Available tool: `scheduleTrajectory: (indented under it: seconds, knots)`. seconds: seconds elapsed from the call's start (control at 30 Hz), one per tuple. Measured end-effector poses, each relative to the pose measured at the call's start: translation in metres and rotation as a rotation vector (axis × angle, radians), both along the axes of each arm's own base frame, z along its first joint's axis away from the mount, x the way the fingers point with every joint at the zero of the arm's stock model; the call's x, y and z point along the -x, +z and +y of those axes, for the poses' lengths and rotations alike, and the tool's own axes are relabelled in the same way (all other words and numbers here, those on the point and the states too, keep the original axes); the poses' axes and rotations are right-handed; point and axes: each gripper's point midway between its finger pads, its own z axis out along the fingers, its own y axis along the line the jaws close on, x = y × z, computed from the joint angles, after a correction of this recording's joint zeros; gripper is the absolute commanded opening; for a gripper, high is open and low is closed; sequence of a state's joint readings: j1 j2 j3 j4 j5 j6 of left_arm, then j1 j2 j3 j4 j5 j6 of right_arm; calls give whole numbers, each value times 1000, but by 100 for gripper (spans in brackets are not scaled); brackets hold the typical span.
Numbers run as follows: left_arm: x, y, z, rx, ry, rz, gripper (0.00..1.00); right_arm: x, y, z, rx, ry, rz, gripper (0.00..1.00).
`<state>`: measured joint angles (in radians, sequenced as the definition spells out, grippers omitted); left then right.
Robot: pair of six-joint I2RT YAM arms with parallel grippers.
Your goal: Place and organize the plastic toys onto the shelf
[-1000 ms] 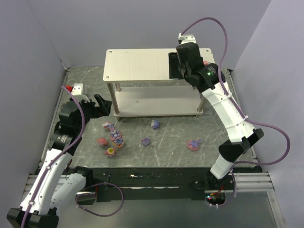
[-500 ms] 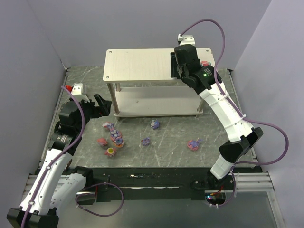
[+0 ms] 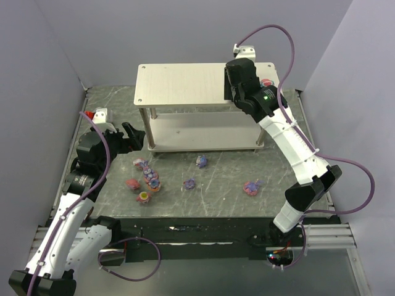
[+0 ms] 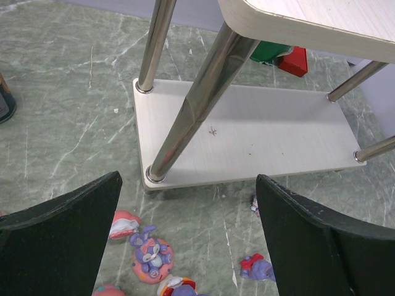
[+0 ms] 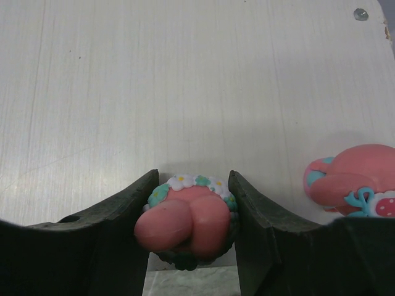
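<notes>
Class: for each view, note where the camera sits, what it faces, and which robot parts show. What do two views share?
Top external: above and behind the bases, looking down on shelf, left arm and right arm.
Left wrist: low near the shelf's corner leg, facing its lower board; open left gripper frames the view.
Right wrist: above the top board, looking down; right gripper clamps a pink toy.
Shared: top external and left wrist both show the loose toys.

Probably a robotics lab test cell: plain lilac-grey panel walls box in a dark green marble-patterned tabletop. A white-and-black left robot arm and right robot arm stand by a silver aluminium rail frame, trailing loose purple cables.
</notes>
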<state>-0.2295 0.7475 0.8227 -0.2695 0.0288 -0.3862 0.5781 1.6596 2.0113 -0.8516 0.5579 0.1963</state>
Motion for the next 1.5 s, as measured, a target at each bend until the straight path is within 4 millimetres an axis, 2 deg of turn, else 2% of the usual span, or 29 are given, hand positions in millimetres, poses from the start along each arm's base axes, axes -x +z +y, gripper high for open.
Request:
scheduleTrajectory:
  seconds: [0.1, 0.23, 0.5, 0.63, 0.8, 0.93, 1.07, 1.23, 1.4, 1.5]
  knots:
    - [0, 0, 0, 0, 0, 0, 96, 0, 0, -1, 1, -4, -2, 55]
    - [0, 0, 0, 0, 0, 0, 96, -1, -1, 0, -2, -6, -5, 69]
    - [0, 0, 0, 0, 0, 1, 96, 1, 0, 1, -28, -3, -11, 83]
    - [0, 0, 0, 0, 0, 1, 96, 6, 1, 3, -46, 22, -8, 95]
    - [0, 0, 0, 0, 0, -1, 96, 18, 3, 3, -67, 58, -4, 98]
    - [1, 1, 0, 1, 0, -5, 96, 32, 17, 3, -98, 105, -23, 99]
    - [1, 1, 1, 2, 2, -4, 96, 51, 41, 3, -140, 177, -68, 99]
    - [4, 1, 2, 4, 4, -11, 96, 78, 58, 2, -197, 259, -119, 98]
    - [10, 1, 4, 14, 7, -23, 96, 133, 44, 3, -267, 410, -154, 97]
    - [12, 0, 4, 26, 11, -16, 96, 163, 29, 14, -292, 510, -140, 97]
